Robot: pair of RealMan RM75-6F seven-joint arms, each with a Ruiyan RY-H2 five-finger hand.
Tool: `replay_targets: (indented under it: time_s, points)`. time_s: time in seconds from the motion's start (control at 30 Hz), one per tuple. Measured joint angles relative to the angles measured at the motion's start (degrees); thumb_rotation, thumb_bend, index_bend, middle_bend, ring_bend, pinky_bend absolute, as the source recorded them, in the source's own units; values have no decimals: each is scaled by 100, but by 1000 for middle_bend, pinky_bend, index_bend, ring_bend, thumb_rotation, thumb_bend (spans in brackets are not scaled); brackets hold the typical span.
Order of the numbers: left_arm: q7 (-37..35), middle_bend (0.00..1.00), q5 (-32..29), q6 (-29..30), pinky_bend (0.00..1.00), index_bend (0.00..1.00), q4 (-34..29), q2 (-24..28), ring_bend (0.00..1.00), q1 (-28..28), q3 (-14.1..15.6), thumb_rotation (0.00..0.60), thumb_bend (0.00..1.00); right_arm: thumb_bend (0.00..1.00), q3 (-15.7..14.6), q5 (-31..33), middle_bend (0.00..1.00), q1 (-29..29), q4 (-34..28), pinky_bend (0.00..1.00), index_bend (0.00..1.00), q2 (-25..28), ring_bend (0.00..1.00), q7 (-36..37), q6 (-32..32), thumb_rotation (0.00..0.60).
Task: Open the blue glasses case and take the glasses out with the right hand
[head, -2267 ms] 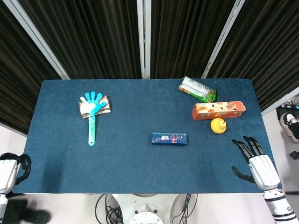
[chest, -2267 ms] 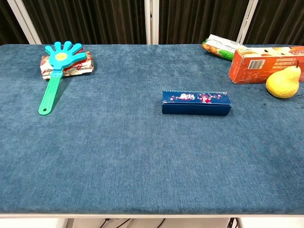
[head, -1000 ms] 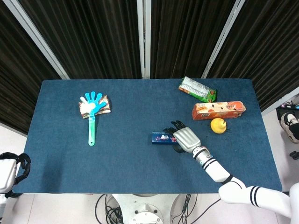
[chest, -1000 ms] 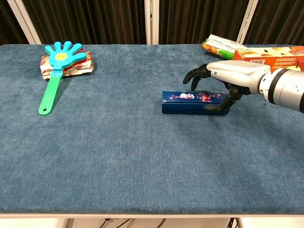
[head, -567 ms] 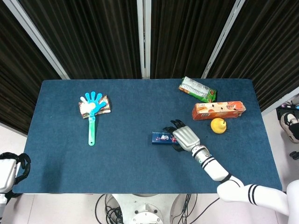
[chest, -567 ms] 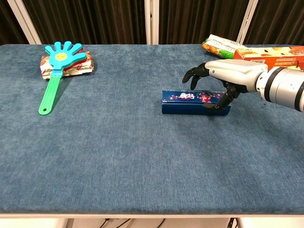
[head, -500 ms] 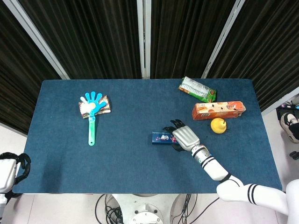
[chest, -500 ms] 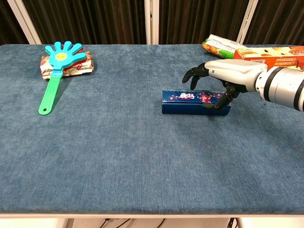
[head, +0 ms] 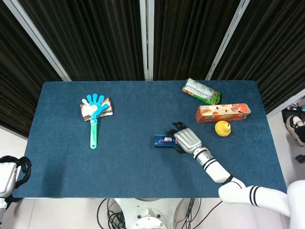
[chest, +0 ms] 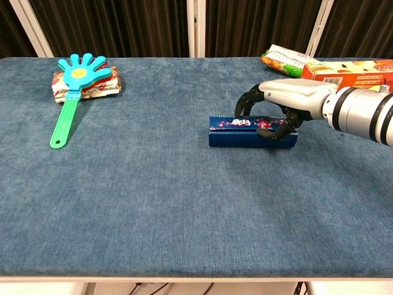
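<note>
The blue glasses case (head: 163,140) (chest: 236,132) lies shut near the middle of the table, long side across. My right hand (head: 187,139) (chest: 288,95) covers its right half. The fingers (chest: 245,109) curl over the far top edge and the thumb presses the front face, so the hand grips the case. No glasses show. My left hand (head: 8,175) hangs off the table's near left corner, holding nothing, fingers loosely curved. It shows only in the head view.
A turquoise hand clapper (head: 94,114) (chest: 73,80) lies on a snack pack (head: 108,109) at the far left. At the far right are a green packet (head: 201,91) (chest: 285,61), an orange box (head: 223,112) (chest: 347,70) and a yellow pear (head: 222,128).
My right hand came in from the table's right edge to the case, then lowered and closed its fingers and thumb around it. The case barely moved. The left hand stayed put.
</note>
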Motion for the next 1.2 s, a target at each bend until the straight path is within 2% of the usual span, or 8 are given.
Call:
replay_targets:
  time_s: [0.2, 0.37, 0.5, 0.7, 0.87, 0.97, 1.1, 1.2]
  points:
    - [-2, 640, -2, -2, 319, 643, -9, 4, 462, -2, 0, 600, 494, 585, 9, 128, 303, 71, 125, 0, 280, -41, 1, 8, -49, 600]
    - [15, 640, -5, -2, 320, 643, -12, 4, 462, -2, -2, 600, 494, 603, 125, 323, 307, 210, 332, 0, 282, -111, 3, 36, -152, 600]
    - [27, 640, -8, 0, 320, 643, -11, 1, 462, -2, -3, 600, 495, 536, 258, 637, 279, 396, 612, 0, 270, -230, 3, -42, -279, 600]
    - [19, 640, -16, 0, 320, 643, -10, -1, 462, -2, -8, 600, 495, 394, 419, 1052, 137, 677, 1126, 0, 63, -505, 0, -384, -212, 600]
    - [17, 640, -6, -8, 320, 643, -5, 6, 462, -7, -2, 600, 495, 393, 338, 704, 196, 481, 616, 0, 54, -236, 0, -197, 109, 600]
    - [26, 640, 1, -5, 320, 643, -11, 8, 462, -7, 1, 600, 494, 487, 163, 393, 274, 229, 104, 0, 54, 192, 0, 21, 269, 600]
    - [57, 640, 4, 8, 320, 643, -15, 1, 462, -4, 0, 600, 495, 583, -189, -9, 290, -133, -435, 0, 53, 786, 0, 326, 398, 600]
    - [96, 640, 4, 20, 320, 643, -12, -10, 462, -1, -3, 600, 495, 644, -391, -259, 287, -306, -563, 0, 53, 976, 0, 620, 420, 600]
